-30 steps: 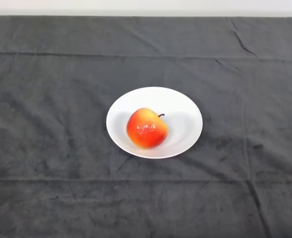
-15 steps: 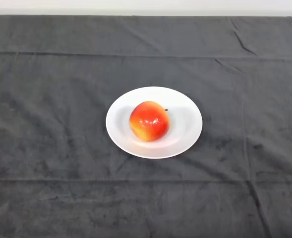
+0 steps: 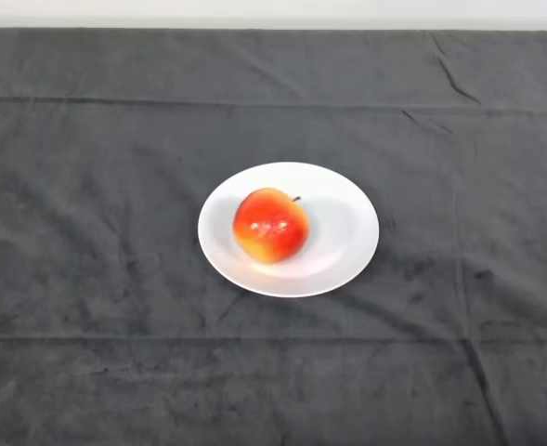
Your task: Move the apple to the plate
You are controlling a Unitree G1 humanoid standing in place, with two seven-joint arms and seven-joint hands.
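So, apple (image 3: 270,225) sits on the white plate (image 3: 347,232), left of centre w/ stem pointing up-right, resting in the shallow dish so it can't roll onto the dark cloth (image 3: 87,279), job looks done, and no hand in shot, so fingers — can't tell.

Dark grey cloth (image 3: 97,279) spread over the whole table, reaching left, right and near edges of the view. Creased in long horizontal folds, one across the far part, another across the near part. Short diagonal wrinkles at far right, a faint vertical crease down the right side. Beyond the far edge of the cloth, a pale strip of wall (image 3: 273,11).
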